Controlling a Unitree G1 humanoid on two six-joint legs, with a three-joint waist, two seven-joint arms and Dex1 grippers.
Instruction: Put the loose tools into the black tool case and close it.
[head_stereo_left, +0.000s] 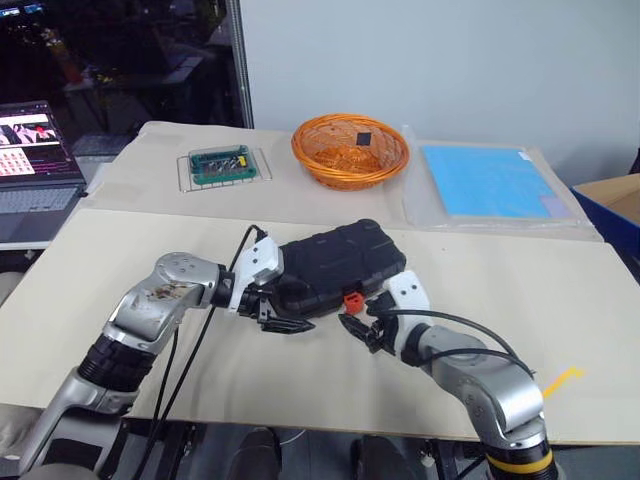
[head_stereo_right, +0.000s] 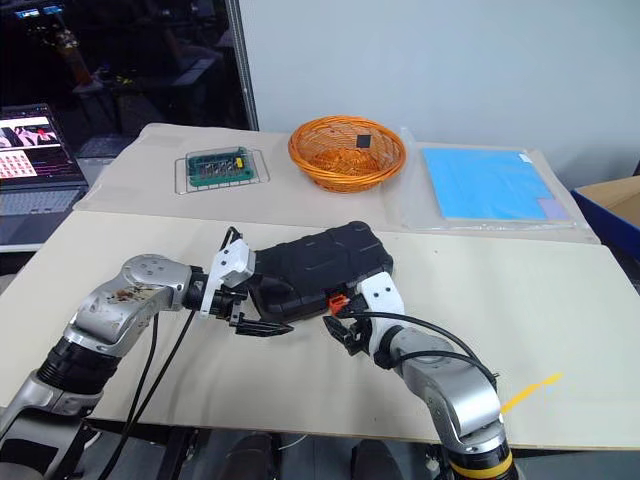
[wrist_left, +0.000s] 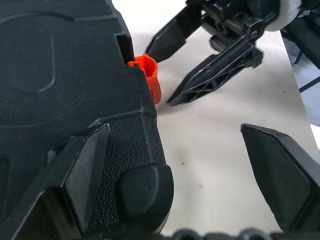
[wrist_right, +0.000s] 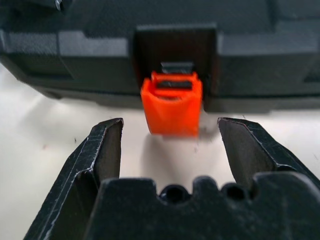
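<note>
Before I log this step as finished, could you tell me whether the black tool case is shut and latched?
The black tool case is shut, lid down. Its orange latch hangs loose below the catch, seemingly unlatched, between the right gripper's open fingers.

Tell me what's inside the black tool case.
Nothing inside shows: the black tool case lies with its lid down on the table; only its shell and orange latch are visible.

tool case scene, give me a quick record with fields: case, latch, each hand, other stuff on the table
case: black tool case lid down, lying on the table
latch: orange latch hanging open at the front edge
left hand: left hand open, one finger on the case's corner
right hand: right hand open, fingers either side of the latch, not touching
behind: wicker basket, blue sheet
</note>
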